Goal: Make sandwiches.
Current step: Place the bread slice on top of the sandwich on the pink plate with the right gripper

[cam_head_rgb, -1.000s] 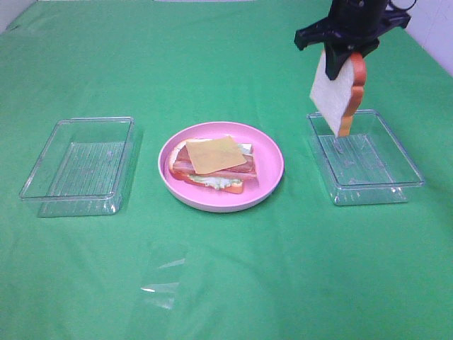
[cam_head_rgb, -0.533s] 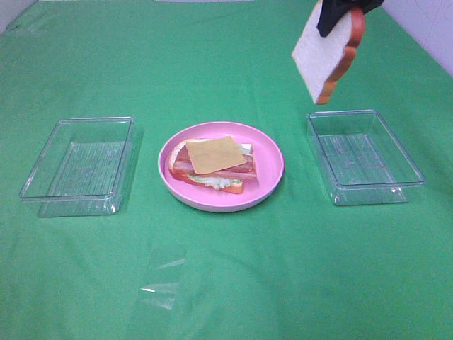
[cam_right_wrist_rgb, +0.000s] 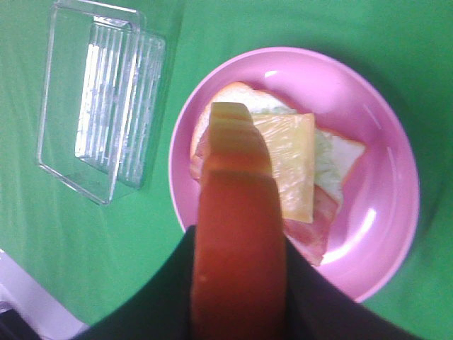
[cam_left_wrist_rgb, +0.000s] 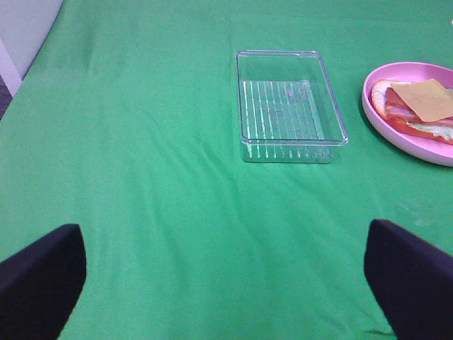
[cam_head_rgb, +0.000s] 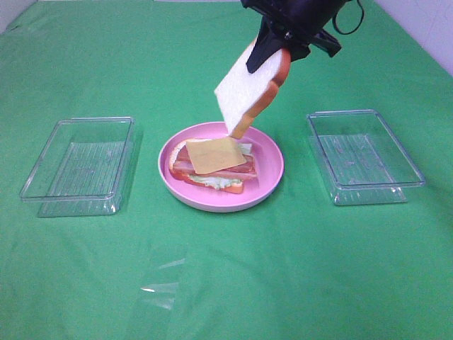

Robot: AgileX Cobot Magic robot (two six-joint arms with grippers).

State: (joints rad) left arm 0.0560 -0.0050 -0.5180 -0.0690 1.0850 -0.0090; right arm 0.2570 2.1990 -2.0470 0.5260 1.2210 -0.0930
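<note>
Right claw (cam_head_rgb: 272, 51) with the bread slice (cam_head_rgb: 248, 91) clamped between its fingers has moved from above the right-hand tray (cam_head_rgb: 364, 156), across toward the middle. Slice now hangs tilted over the far side of the pink plate (cam_head_rgb: 272, 173), its lower corner just above the cheese square (cam_head_rgb: 214, 154) on the stack. A second ago it hung nearly vertical over that tray.

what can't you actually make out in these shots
- Right end effector: exterior high view, bread slice hides one of the fingertips; right wrist view, white bread slice with orange-brown crust covers them.
- Left end effector: only two dark fingers, cut by frame edge.
- Pale green lettuce leaf: mostly under yellow cheese square.
</note>
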